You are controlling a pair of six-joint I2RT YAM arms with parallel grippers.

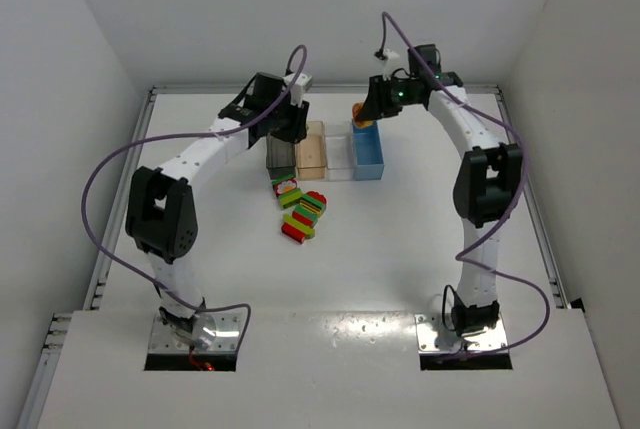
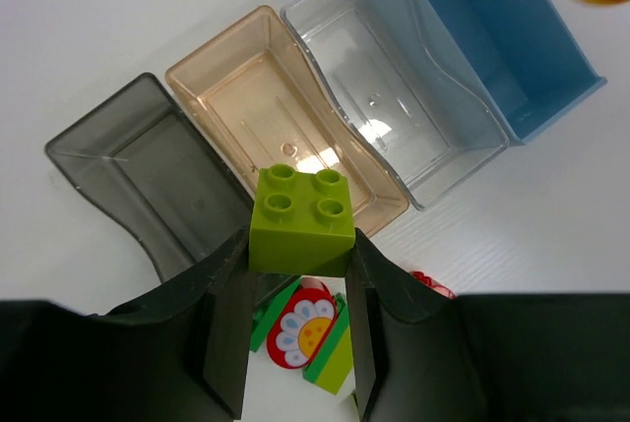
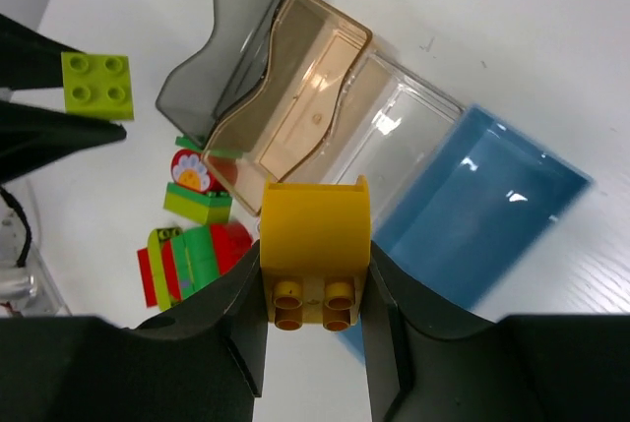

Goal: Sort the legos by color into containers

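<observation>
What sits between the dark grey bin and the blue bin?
Two bins: the tan bin beside the dark grey bin, then the clear bin beside the blue bin, both empty. The left wrist view shows it best.

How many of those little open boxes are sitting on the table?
4, side by side in one row: dark grey bin, then tan bin, clear bin, blue bin.

Four containers are shown: one dark grey bin (image 2: 138,176), one tan bin (image 2: 266,107), one clear bin (image 2: 384,78), one blue bin (image 2: 492,29). Two grippers are counted: left gripper (image 2: 300,255) and right gripper (image 3: 315,265). Two single legos are seen: one lime green brick (image 2: 302,220) and one yellow brick (image 3: 315,235). The number in the brick cluster (image 1: 300,211) cannot be resolved.
</observation>
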